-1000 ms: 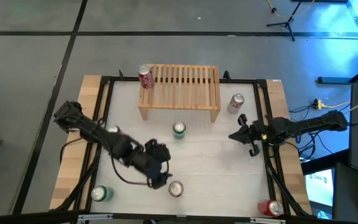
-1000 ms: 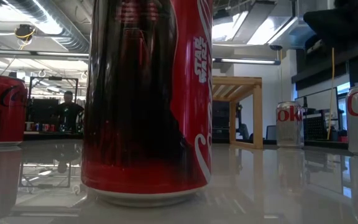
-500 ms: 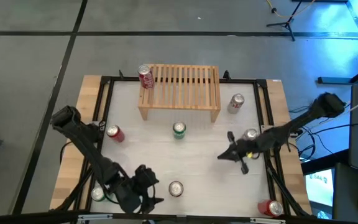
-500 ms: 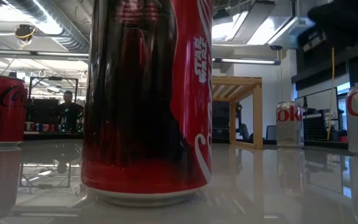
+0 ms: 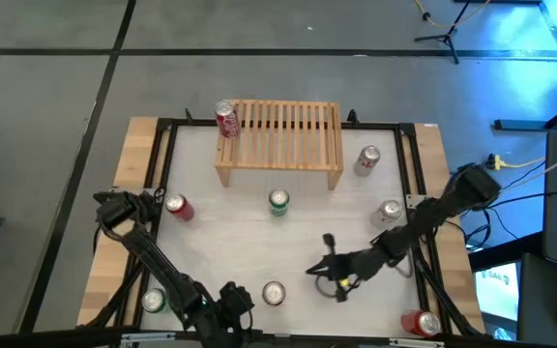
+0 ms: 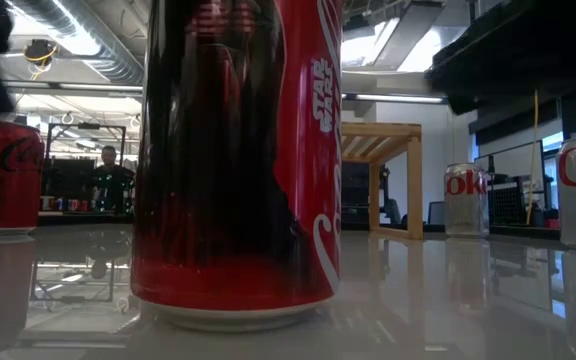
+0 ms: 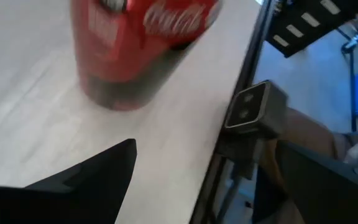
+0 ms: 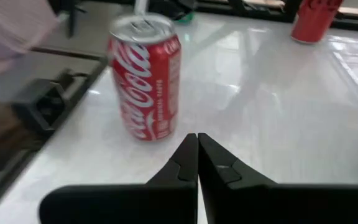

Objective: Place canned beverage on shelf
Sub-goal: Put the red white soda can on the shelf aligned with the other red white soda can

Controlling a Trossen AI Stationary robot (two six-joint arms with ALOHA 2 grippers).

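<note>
A red Coca-Cola can (image 5: 274, 294) stands near the table's front edge and fills the low view (image 6: 238, 160). My right gripper (image 5: 329, 267) hangs just right of it with its fingers (image 8: 196, 152) shut and empty, pointing at the can (image 8: 146, 87). My left gripper (image 5: 232, 302) is low at the front edge, just left of the same can (image 7: 142, 43). It is open, with two dark fingers (image 7: 86, 180) showing. The light-wood slatted shelf (image 5: 278, 140) stands at the back, with a red can (image 5: 226, 120) at its left end.
Other cans stand about: red (image 5: 176, 205), green (image 5: 278, 201), two silver (image 5: 367, 160) (image 5: 389, 213), green (image 5: 155, 301) at the front left, and red (image 5: 421, 324) at the front right. A small camera block (image 7: 253, 112) sits on the front rail. A person (image 6: 109, 175) stands in the room beyond.
The left arm swung from mid-table down to the front edge beside the red can. The right arm reached from the right side toward the centre front, staying shut.
</note>
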